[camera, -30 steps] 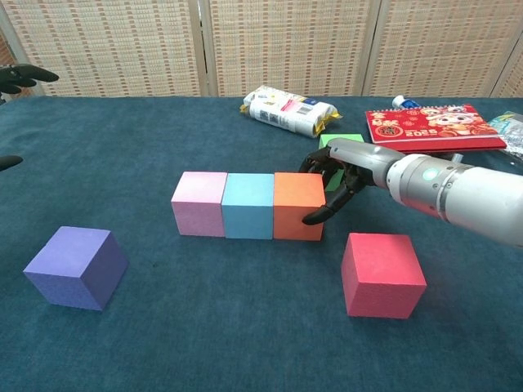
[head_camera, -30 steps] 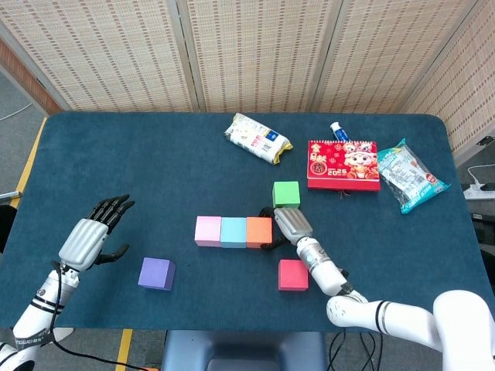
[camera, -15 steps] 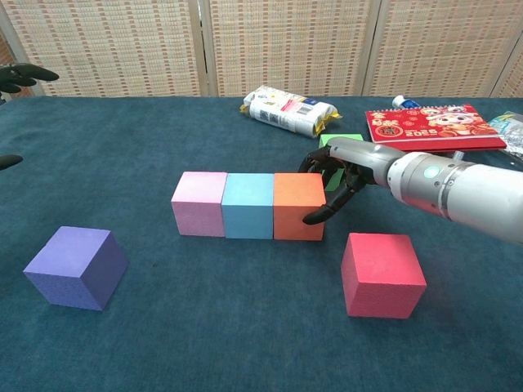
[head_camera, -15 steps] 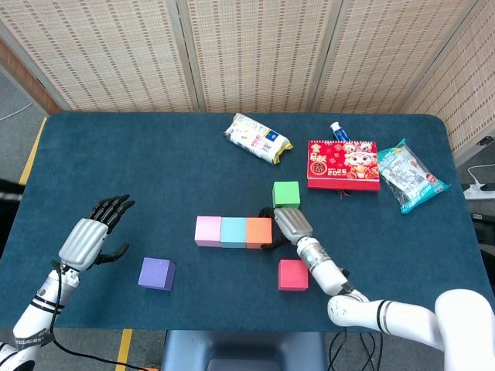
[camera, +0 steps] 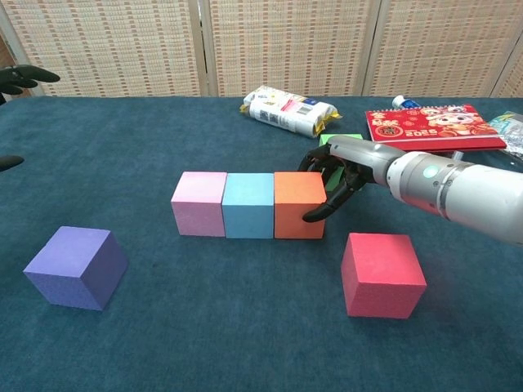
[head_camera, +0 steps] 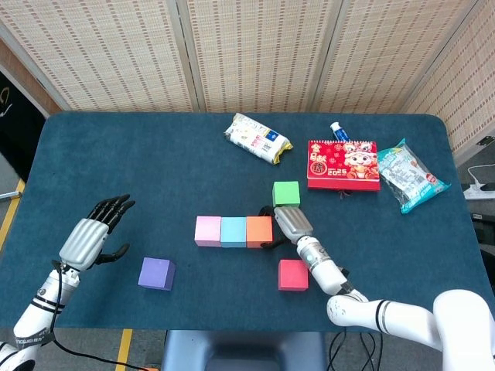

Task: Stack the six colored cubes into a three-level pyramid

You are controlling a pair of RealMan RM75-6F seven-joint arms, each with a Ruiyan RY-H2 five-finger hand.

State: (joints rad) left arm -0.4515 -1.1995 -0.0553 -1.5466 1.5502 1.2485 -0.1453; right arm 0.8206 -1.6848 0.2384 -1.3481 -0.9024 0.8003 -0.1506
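The worktop (head_camera: 155,170) is covered in dark teal, carpet-like fabric, and all six cubes lie on it in a single layer; each is a matte, sharp-edged block with a finely speckled surface. Taking the orange cube (head_camera: 259,232) as landmark: the light blue cube (head_camera: 233,231) touches its left face, and the pink cube (head_camera: 208,230) touches the far side of the light blue one, forming one straight row. The green cube (head_camera: 286,194) sits just behind and to the right of the orange cube, the red cube (head_camera: 293,274) stands near its front right, apart from it, and the purple cube (head_camera: 157,273) lies well to the left and forward, turned at an angle. My right hand (camera: 335,184), with a silver metal back and black fingers (camera: 320,214), is at the right face of the orange cube; its fingers are curled toward that face and the thumb tip lies on the front face, and it grasps the cube between thumb and fingers. My left hand (head_camera: 91,235) is raised far left of the row, released, fingers spread, touching nothing. The head view shows that whole hand; the chest view shows only dark fingertips at its left edge, and the green cube is mostly hidden there behind my right hand. Behind the cubes lie a crinkled white plastic packet (head_camera: 257,138), a red printed calendar (head_camera: 343,165), a small blue-capped bottle (head_camera: 339,130) and a glossy snack bag (head_camera: 410,174).
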